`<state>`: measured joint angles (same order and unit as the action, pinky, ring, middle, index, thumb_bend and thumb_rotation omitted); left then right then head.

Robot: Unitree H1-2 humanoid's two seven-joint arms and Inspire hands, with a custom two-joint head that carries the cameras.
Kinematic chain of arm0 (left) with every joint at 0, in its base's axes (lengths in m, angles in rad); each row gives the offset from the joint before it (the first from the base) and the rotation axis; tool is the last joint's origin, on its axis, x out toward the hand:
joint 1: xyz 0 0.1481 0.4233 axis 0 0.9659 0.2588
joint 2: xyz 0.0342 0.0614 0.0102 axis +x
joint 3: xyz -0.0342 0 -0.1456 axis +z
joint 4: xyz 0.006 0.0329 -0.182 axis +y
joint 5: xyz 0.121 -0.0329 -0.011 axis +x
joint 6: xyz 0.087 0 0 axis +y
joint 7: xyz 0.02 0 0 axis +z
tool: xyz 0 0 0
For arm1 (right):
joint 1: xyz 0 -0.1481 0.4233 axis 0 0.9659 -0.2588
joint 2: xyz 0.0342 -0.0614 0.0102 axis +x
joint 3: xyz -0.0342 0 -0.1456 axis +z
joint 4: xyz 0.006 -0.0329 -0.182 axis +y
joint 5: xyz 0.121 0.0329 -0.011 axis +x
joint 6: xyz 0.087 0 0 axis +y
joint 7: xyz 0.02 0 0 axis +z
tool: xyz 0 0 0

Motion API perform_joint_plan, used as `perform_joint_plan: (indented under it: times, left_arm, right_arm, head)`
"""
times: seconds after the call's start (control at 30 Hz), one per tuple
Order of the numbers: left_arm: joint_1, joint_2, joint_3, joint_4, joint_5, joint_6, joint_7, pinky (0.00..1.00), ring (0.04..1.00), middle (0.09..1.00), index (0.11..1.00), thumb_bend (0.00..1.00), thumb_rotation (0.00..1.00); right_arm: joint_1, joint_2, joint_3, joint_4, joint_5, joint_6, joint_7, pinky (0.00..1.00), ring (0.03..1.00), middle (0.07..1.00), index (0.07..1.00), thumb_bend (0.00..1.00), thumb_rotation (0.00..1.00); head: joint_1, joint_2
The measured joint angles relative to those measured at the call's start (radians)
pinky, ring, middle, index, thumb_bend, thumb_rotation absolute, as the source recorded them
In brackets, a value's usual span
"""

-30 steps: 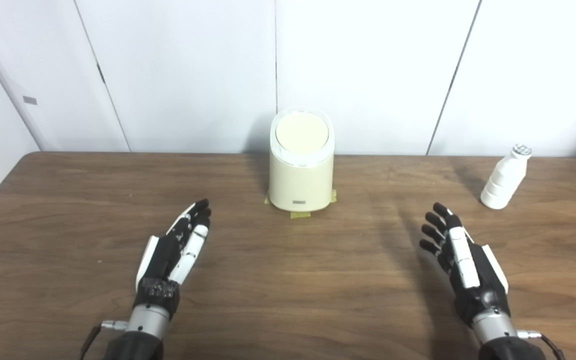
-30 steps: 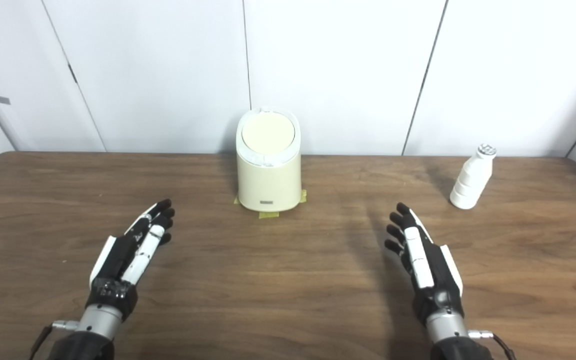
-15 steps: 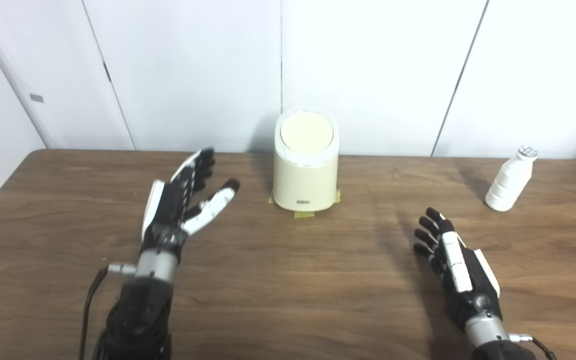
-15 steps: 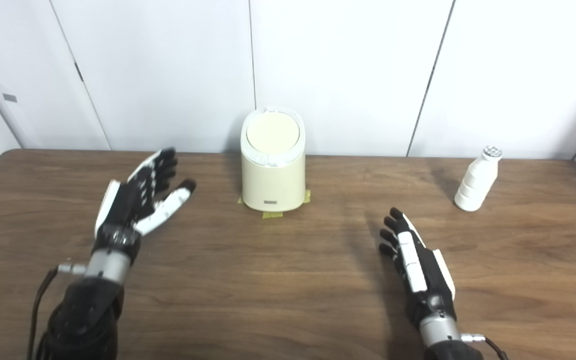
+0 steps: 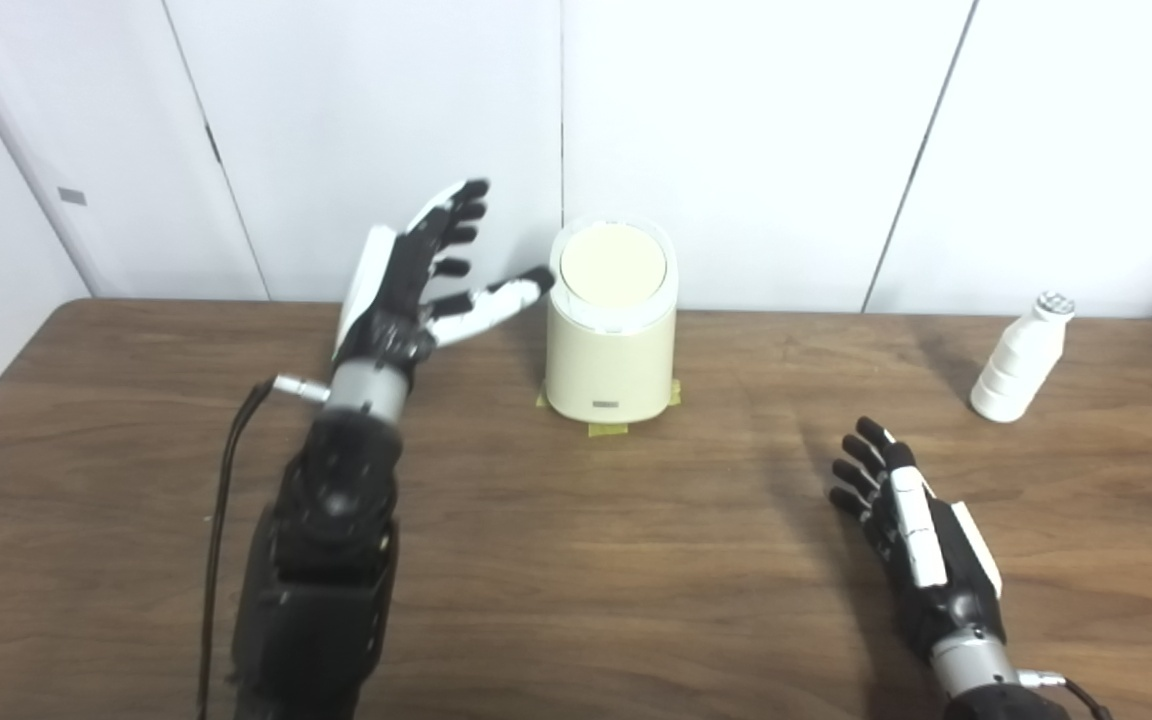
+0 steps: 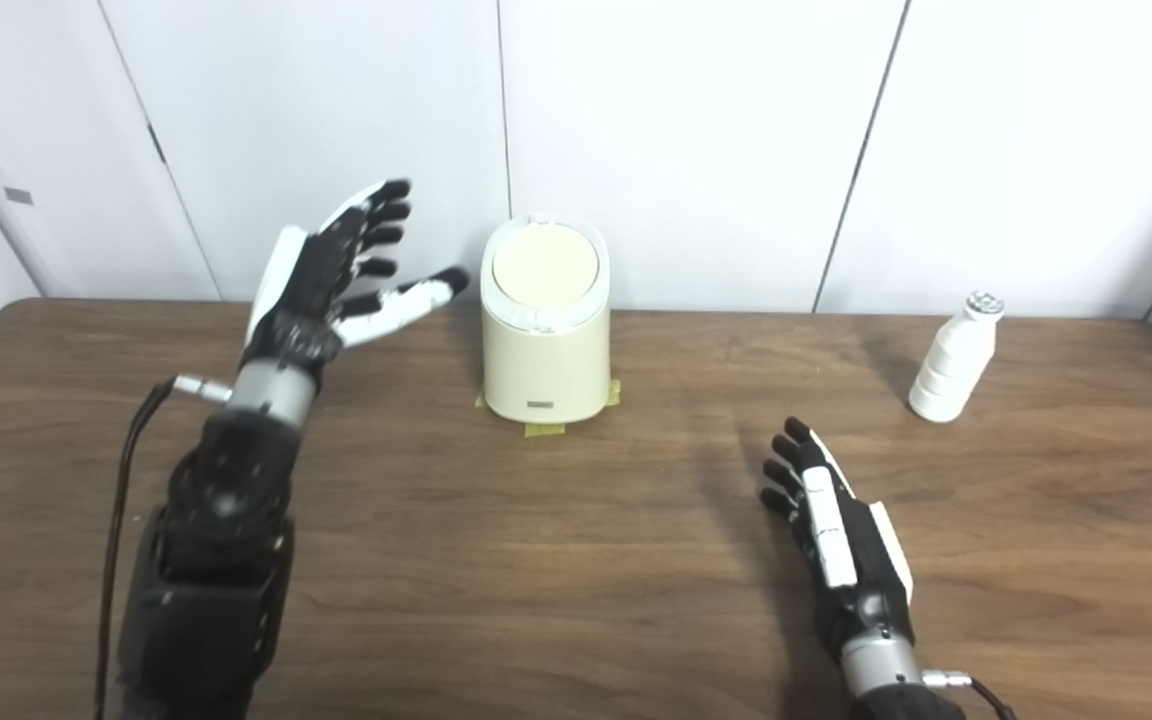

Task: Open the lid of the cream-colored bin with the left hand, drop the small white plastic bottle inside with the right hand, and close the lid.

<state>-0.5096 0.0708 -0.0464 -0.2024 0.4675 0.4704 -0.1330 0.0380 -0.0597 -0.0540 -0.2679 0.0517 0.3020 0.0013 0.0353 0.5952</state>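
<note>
The cream-colored bin [image 5: 611,345] stands at the back middle of the wooden table [image 5: 576,560], with its round lid [image 5: 612,264] closed. My left hand [image 5: 414,282] is raised and open just left of the bin, fingers spread, thumb tip close to the lid's left rim; I cannot tell if it touches. The small white plastic bottle [image 5: 1016,358] stands upright at the back right. My right hand [image 5: 911,530] is open and empty, low over the table, well in front of and left of the bottle.
Yellow tape patches [image 5: 606,429] mark the bin's base. White wall panels [image 5: 756,140] rise right behind the table's back edge. A black cable [image 5: 226,500] hangs along my left arm.
My left hand has risen from the table and moved forward and right, up to the bin's left side, fingers closing slightly. My right hand has barely moved. The camera shifted slightly early on.
</note>
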Motion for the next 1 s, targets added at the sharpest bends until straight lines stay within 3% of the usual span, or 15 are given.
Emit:
perform_joint_plan:
  times: [0.43, 0.6, 0.73, 1.0]
  left_arm:
    - [-0.136, 0.022, -0.074, 0.272, 0.004, -0.008, 0.013, 0.69, 0.85, 0.902, 0.94, 0.78, 0.2]
    - [-0.205, 0.038, -0.1, 0.348, 0.011, -0.017, 0.022, 0.65, 0.828, 0.88, 0.907, 0.82, 0.15]
    - [-0.219, 0.039, -0.114, 0.376, 0.021, -0.017, 0.052, 0.72, 0.864, 0.883, 0.896, 0.83, 0.1]
    - [-0.245, 0.038, -0.135, 0.449, 0.044, -0.013, 0.092, 0.76, 0.898, 0.902, 0.895, 0.84, 0.07]
  right_arm:
    - [0.001, 0.002, 0.001, -0.001, -0.002, 0.0, -0.002, 0.87, 0.897, 0.918, 0.926, 0.55, 0.94]
    - [0.002, 0.002, 0.003, -0.003, -0.003, 0.0, -0.001, 0.86, 0.901, 0.922, 0.93, 0.55, 0.95]
    - [0.002, 0.002, 0.003, -0.003, -0.001, 0.0, -0.001, 0.86, 0.896, 0.914, 0.919, 0.56, 0.94]
    - [0.004, 0.0, 0.003, -0.003, 0.001, -0.005, 0.002, 0.86, 0.887, 0.899, 0.904, 0.57, 0.93]
  head:
    - [-0.006, 0.003]
    - [-0.009, 0.006]
    - [-0.012, 0.005]
    - [-0.012, 0.005]
